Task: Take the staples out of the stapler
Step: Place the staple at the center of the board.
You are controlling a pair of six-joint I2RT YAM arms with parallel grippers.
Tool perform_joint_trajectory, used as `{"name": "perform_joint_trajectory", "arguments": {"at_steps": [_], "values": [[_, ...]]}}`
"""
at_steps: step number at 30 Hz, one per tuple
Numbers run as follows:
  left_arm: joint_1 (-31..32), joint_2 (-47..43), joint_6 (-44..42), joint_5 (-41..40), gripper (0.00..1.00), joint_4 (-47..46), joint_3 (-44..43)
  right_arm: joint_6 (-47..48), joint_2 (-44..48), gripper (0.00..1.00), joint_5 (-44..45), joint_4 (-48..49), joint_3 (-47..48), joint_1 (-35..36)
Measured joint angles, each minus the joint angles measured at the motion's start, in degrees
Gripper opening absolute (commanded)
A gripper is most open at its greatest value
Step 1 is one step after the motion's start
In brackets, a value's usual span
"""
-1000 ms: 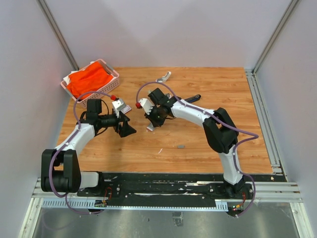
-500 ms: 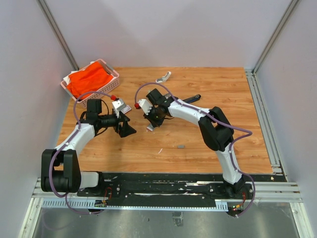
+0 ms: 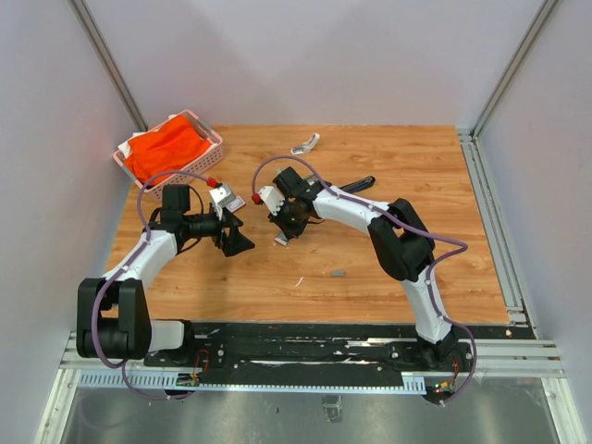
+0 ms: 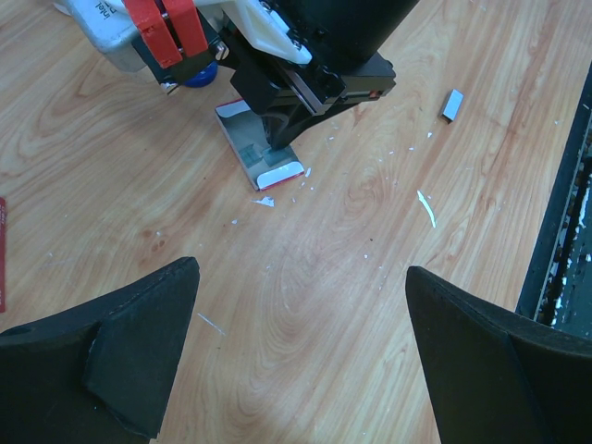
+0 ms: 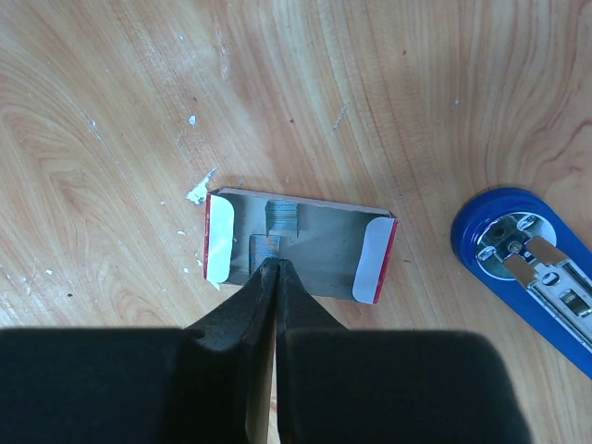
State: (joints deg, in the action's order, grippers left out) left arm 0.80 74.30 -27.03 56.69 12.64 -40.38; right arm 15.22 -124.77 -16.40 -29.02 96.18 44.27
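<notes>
The stapler [image 5: 518, 261] lies on the table, its blue end with the open metal channel showing right of a small open box [image 5: 319, 252]. In the top view only its black end [image 3: 363, 183] shows behind my right arm. Staples [image 5: 282, 218] lie as short grey strips inside the box. Another strip of staples [image 4: 452, 104] lies loose on the wood [image 3: 338, 274]. My right gripper [image 5: 275, 265] is shut, its tips down in the box against a strip; whether it pinches that strip does not show. My left gripper [image 4: 301, 305] stands open above bare wood, left of the box [image 4: 266, 159].
A pink basket [image 3: 212, 139] with orange cloth sits at the back left. A pale metal tool [image 3: 305, 143] lies at the back edge. Small white scraps [image 4: 425, 208] are scattered on the wood near the box.
The right arm's elbow has drifted a little to the left while its shut gripper stays at the box. The left arm has not moved.
</notes>
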Motion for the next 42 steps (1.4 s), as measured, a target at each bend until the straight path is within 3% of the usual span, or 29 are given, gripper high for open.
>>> {"name": "perform_joint_trajectory", "arguments": {"at_steps": [13,21,26,42], "values": [[0.00,0.04,-0.20,0.00,0.98,0.02,0.00,-0.24,-0.02,0.13,0.04,0.00,0.15,0.00],[0.00,0.22,-0.22,-0.02,0.98,0.11,0.00,-0.17,0.74,0.32,0.44,-0.02,2.01,0.00],[0.00,0.24,-0.26,-0.02,0.98,0.17,0.00,-0.04,1.27,0.60,0.44,-0.02,2.27,0.00],[-1.11,0.04,-1.11,0.02,0.98,1.18,0.00,1.09,0.79,0.67,-1.16,-0.02,2.29,0.02]]}}
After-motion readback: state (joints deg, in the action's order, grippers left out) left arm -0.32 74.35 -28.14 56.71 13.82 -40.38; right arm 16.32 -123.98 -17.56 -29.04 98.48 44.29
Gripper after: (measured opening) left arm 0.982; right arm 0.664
